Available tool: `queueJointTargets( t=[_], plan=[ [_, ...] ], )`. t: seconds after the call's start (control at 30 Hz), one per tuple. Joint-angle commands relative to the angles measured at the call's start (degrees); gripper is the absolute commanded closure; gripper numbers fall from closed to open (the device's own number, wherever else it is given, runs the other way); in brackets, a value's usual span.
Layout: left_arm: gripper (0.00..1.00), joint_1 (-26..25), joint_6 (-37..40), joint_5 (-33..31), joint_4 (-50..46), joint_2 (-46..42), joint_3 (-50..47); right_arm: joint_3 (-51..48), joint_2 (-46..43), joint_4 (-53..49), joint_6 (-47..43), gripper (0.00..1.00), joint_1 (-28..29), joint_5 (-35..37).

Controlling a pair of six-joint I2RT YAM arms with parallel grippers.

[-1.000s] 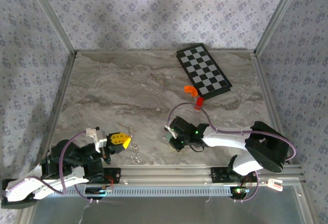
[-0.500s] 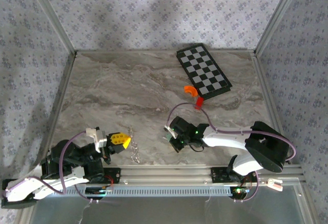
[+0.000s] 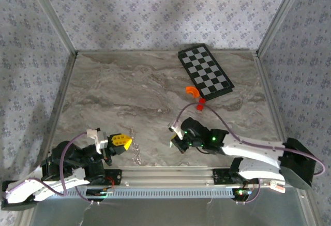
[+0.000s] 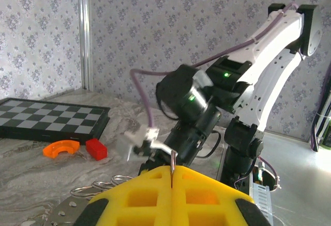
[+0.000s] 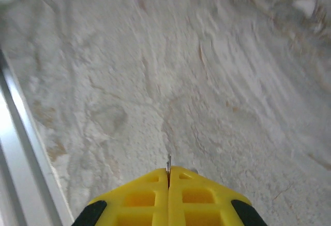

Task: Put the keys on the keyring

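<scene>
Looking down, you see your left gripper (image 3: 129,142), yellow jaws pressed together, high above the near left of the grey marble tabletop (image 3: 124,89) with the thin silvery beaded-chain keyring (image 3: 136,152) lying limp just beside its tip, while your right gripper (image 3: 175,140), jaws likewise together, hangs farther right.

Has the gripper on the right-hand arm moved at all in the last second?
Yes, slightly. The right gripper has risen a little.
</scene>
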Motion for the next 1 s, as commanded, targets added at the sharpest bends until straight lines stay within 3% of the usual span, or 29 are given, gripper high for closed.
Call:
queueJointTargets(
  t=[0.0, 0.33, 0.63, 0.97],
  plan=[
    [1.0, -0.3, 0.9, 0.3, 3.4, -0.8, 1.0, -1.7, -6.3, 1.8, -3.5, 1.0, 1.3, 0.8],
    [1.0, -0.3, 2.4, 1.7, 3.2, 0.6, 2.8, 3.7, -17.8, 2.3, -10.1, 1.0, 4.8, -4.5],
    [1.0, -0.2, 6.4, 8.5, 1.4, 9.5, 8.3, 12.2, -18.0, -1.0, -9.8, 1.0, 4.6, -19.8],
    [1.0, -0.2, 10.0, 12.4, -0.8, 15.5, 11.8, 20.8, -15.4, -11.4, -9.1, 1.0, 5.0, -24.4]
  ],
)
